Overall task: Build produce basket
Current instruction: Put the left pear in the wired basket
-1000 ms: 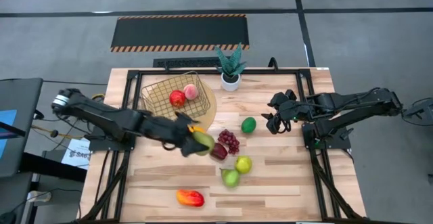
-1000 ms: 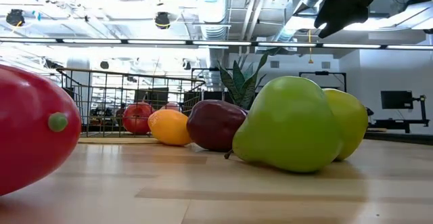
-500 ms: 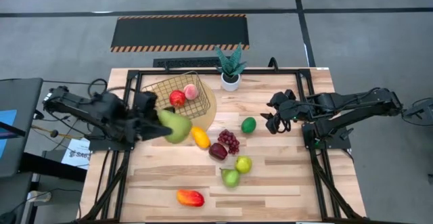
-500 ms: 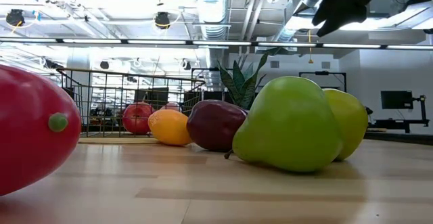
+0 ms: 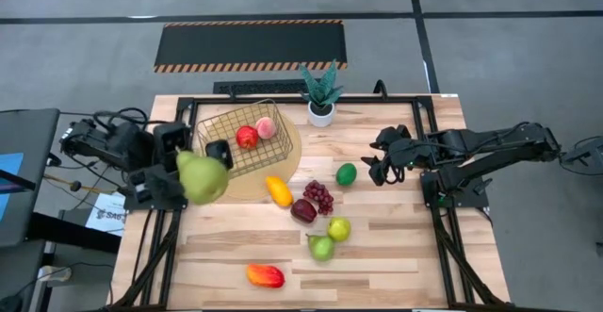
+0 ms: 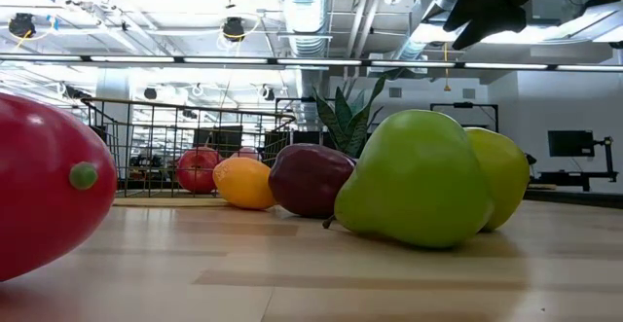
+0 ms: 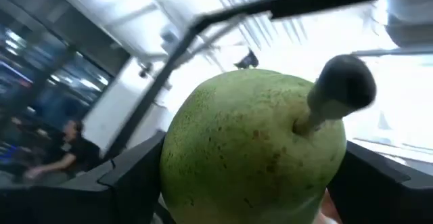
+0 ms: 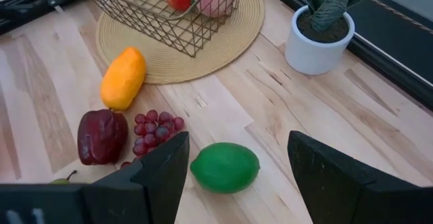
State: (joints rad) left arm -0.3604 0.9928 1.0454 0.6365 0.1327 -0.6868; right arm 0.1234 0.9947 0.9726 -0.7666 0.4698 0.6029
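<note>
Now the left hand (image 5: 193,172) grips a green pear (image 5: 202,176) near the counter's left edge, short of the basket (image 5: 247,135) at the back-left. Released early, the pear probably rolls off. The right hand (image 8: 233,183) hangs open to the right of the lime (image 8: 224,167).

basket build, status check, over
Left gripper shut on green pear, lifted beside basket. Right gripper open, hovering right of lime. Apple and peach already in. Nothing blocking.
</note>
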